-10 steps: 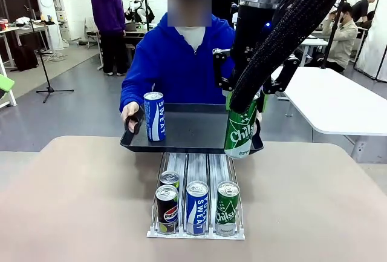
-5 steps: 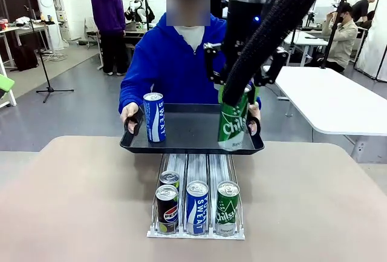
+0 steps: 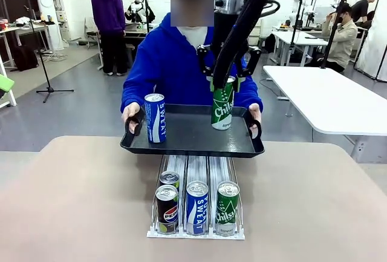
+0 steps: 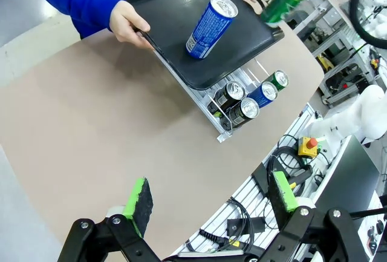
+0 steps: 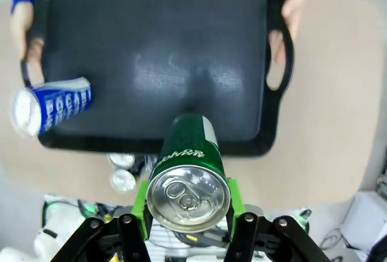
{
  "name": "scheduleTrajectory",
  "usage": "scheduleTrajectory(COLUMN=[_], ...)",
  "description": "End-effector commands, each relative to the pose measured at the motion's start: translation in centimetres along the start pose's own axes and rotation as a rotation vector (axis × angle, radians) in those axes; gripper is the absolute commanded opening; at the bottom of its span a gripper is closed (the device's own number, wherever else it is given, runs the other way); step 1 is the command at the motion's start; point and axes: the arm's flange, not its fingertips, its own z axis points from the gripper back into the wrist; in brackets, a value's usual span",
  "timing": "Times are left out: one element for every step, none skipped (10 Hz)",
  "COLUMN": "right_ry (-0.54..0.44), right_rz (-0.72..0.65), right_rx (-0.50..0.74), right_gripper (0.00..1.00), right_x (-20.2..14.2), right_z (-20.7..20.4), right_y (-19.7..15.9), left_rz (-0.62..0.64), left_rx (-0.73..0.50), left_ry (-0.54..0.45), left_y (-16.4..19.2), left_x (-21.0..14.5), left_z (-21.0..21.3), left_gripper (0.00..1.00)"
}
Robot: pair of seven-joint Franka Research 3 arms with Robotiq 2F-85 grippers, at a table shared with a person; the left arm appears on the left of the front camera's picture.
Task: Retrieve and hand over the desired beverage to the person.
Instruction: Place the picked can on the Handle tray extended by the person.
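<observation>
The person (image 3: 175,62) in a blue hooded sweatshirt holds a black tray (image 3: 187,136) by both handles at the table's far edge. A blue Sweat can (image 3: 155,117) stands on the tray's left side. My right gripper (image 3: 222,83) is shut on a green Chilsung can (image 3: 222,106), upright over the tray's right half with its base well above the surface. From the right wrist, the green can (image 5: 187,177) sits between the green pads of the right gripper (image 5: 188,207), above the tray (image 5: 151,62). My left gripper (image 4: 211,192) hangs open high above the table, holding nothing.
A wire rack (image 3: 196,233) at the table's middle holds rows of cans: a dark Pepsi can, a blue Sweat can and a green Chilsung can in front. The person's hands (image 5: 290,8) grip the tray handles. A white table (image 3: 326,98) stands to the right behind.
My right gripper has carried the green can away from me and leftward, from the tray's near right corner to over the tray. The tray and blue can stayed put.
</observation>
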Motion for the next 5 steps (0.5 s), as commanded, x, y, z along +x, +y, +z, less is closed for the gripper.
scheduleTrajectory(right_ry=[-0.055,-0.075,-0.097,-0.099,-0.145], right_rz=[0.011,-0.002,-0.041,-0.082,-0.091], right_rx=[0.035,0.022,0.003,-0.006,-0.022], right_gripper=[0.57,0.57,0.57,0.57,0.57], right_x=[1.3,1.8,2.3,3.0,2.9], right_z=[-0.2,-1.3,-2.4,-3.3,-3.8], right_y=[0.4,0.5,0.6,0.6,0.8], left_rz=[-0.015,-0.015,-0.015,-0.015,-0.015], left_rx=[-0.016,-0.016,-0.016,-0.016,-0.016], left_ry=[-0.009,-0.009,-0.009,-0.009,-0.009], left_y=[0.2,0.2,0.2,0.2,0.2], left_x=[-0.1,-0.1,-0.1,-0.1,-0.1], left_z=[0.0,0.0,0.0,0.0,0.0], left_gripper=[1.0,1.0,1.0,1.0,1.0])
